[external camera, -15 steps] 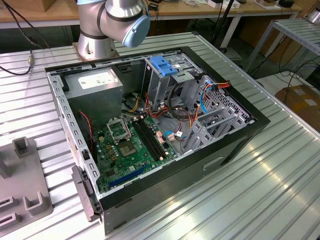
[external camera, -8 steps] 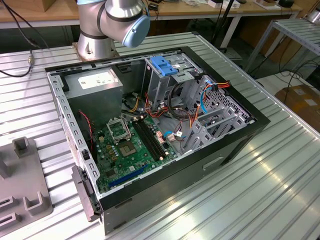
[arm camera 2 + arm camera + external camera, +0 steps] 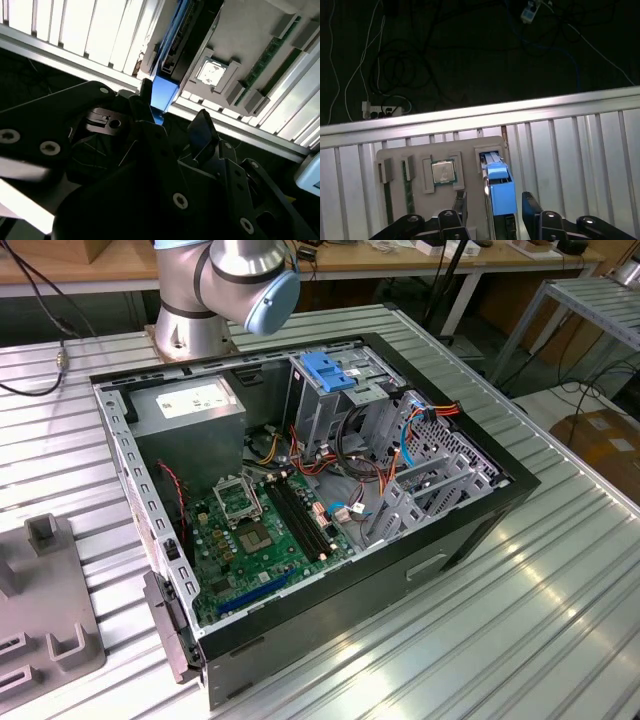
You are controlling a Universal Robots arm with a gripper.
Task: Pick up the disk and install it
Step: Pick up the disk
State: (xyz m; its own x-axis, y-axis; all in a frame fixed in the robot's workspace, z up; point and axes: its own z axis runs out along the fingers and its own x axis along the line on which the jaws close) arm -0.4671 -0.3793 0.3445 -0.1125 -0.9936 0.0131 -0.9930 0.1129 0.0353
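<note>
- Right, I've got the gripper (image 3: 495,201) poised over the grey fixture plate (image 3: 415,150). Its fingers (image 3: 461,202) are spread, one on each side of the disk (image 3: 500,187). They are released and grip nothing.
- The disk stands on edge in a slot of that plate, with its blue carrier end up toward the wrist. A processor chip (image 3: 442,172) sits in the pocket beside it, and memory sticks (image 3: 409,197) lie further along.
- As I read it, the step in hand is the grasp.
- In the first wrist view the straddle looks uneven. One finger is just beside the blue end and the other is well apart from it.
- To do this well I'd centre the disk between the two before squeezing, so the closing stroke doesn't shove it sideways in the slot.
- I'd also clamp on the flat faces rather than the thin carrier edge, and keep the wrist square to the slot so nothing binds.
- The second wrist view looks along the fingers. There the disk's blue end (image 3: 164,95) sits just beside one tip, and I can't tell whether they touch.
- The exterior view gives me the destination side: the open computer case (image 3: 400,580) on the ribbed table (image 3: 520,640), and the tall drive cage (image 3: 320,415) with its blue bracket (image 3: 328,370).
- Installing is not yet done.
</note>
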